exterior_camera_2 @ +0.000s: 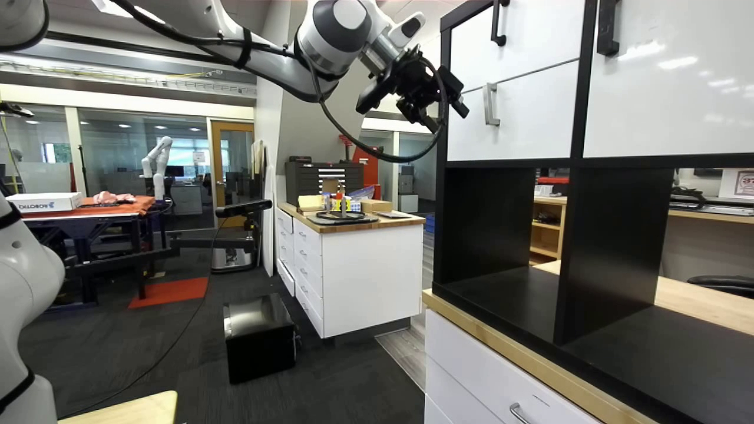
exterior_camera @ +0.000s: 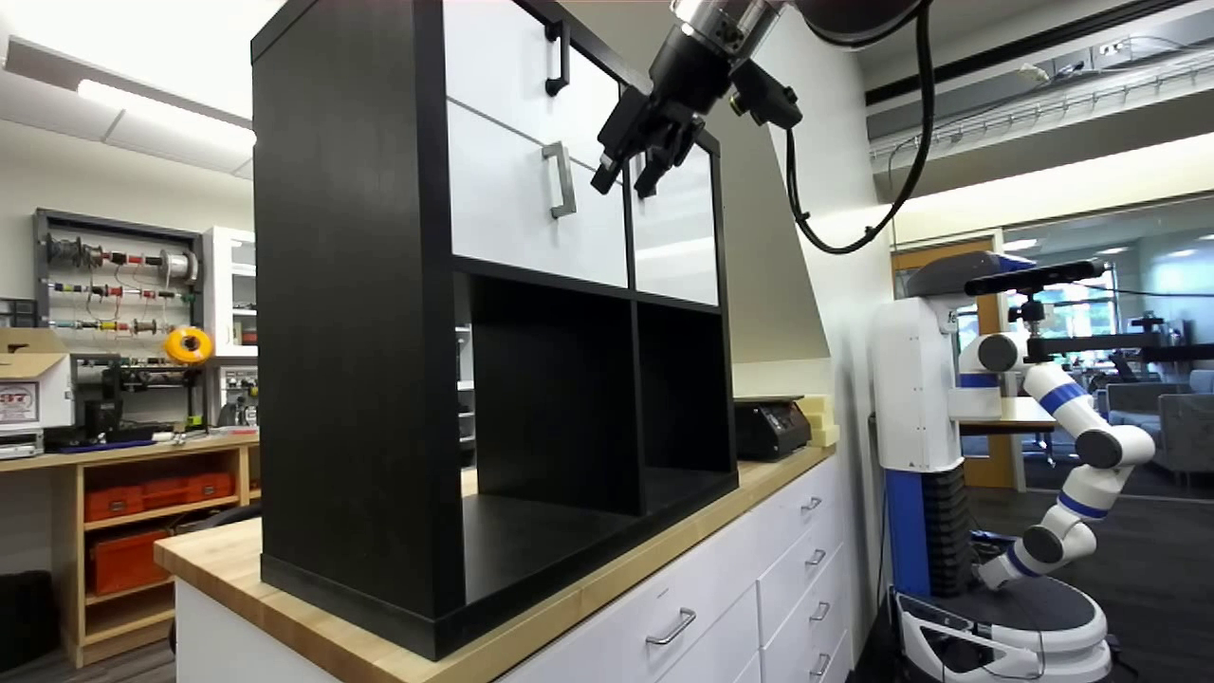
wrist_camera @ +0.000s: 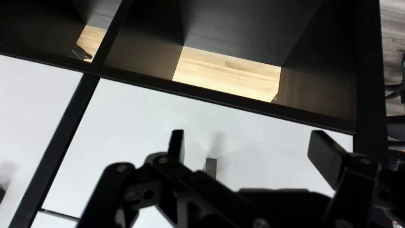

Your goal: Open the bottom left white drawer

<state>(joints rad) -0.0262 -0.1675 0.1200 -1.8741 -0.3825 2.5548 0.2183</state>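
Note:
The bottom left white drawer [exterior_camera: 503, 204] is the lower glossy-white front in the left column of the black cube shelf. It is closed and flush in both exterior views [exterior_camera_2: 539, 121]. Its upright handle [exterior_camera: 561, 178] looks grey, also in an exterior view [exterior_camera_2: 490, 104]. My gripper [exterior_camera: 626, 182] is open and empty, in front of the shelf and tilted downward [exterior_camera_2: 446, 119]. In the wrist view the open fingers [wrist_camera: 247, 139] spread over this drawer's front [wrist_camera: 133, 120]. One handle end [wrist_camera: 210, 167] shows between them, nearer the left finger; the rest is hidden behind the gripper.
Above is a white front [exterior_camera: 498, 52] with a black handle. To the right is a larger white front [exterior_camera_2: 671, 100] with a black handle. Open cubes [exterior_camera: 560, 408] lie below. The shelf stands on a wooden counter [exterior_camera: 569, 607]. A black cable [exterior_camera_2: 359, 141] loops under the wrist.

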